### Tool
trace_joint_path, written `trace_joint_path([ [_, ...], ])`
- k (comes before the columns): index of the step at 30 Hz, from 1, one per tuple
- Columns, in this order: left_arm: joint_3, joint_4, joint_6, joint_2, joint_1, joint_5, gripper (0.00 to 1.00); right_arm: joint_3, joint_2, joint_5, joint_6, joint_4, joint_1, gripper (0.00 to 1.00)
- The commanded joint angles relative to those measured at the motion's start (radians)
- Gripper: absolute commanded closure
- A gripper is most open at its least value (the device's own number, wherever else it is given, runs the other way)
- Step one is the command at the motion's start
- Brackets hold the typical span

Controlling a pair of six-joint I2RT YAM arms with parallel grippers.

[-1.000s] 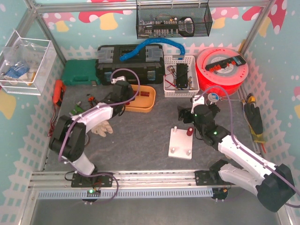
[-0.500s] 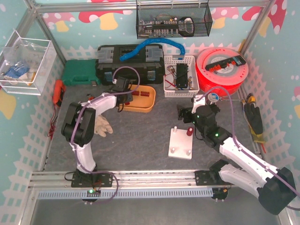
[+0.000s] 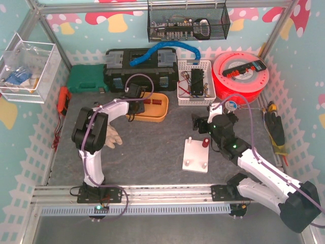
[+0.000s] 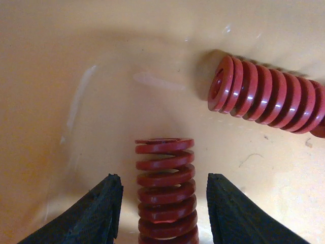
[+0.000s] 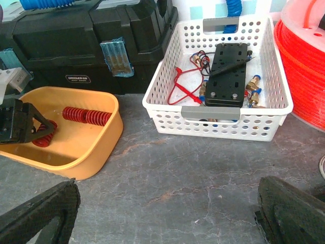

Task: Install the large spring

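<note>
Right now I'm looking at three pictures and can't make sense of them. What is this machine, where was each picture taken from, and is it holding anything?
These are two robot arms bolted to a table's edge, each ending in a two-finger gripper. The wide picture looks down from above and behind them. The other two come from small cameras on the wrists, so each shows its own black fingers.

The left gripper is open and down inside a shallow orange plastic tray. Its fingers sit on either side of a red coil spring without squeezing it. A second red spring lies nearby in the tray. The right gripper is open and holds nothing.

Also on the grey mat are a white peg board, a white perforated basket and a black toolbox.
</note>
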Motion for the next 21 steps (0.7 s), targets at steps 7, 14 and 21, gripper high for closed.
trace_joint_path([
  [7,0.053,-0.029,0.019,0.073,0.007,0.012,0.55,-0.014,-0.007,0.007,-0.016,0.022,-0.002,0.05],
  [14,0.067,-0.025,0.023,0.097,0.006,0.007,0.65,-0.016,-0.013,0.016,-0.019,0.022,-0.001,0.05],
  [21,0.052,0.002,0.046,0.054,0.006,0.039,0.77,-0.019,-0.011,0.019,-0.019,0.025,-0.001,0.05],
])
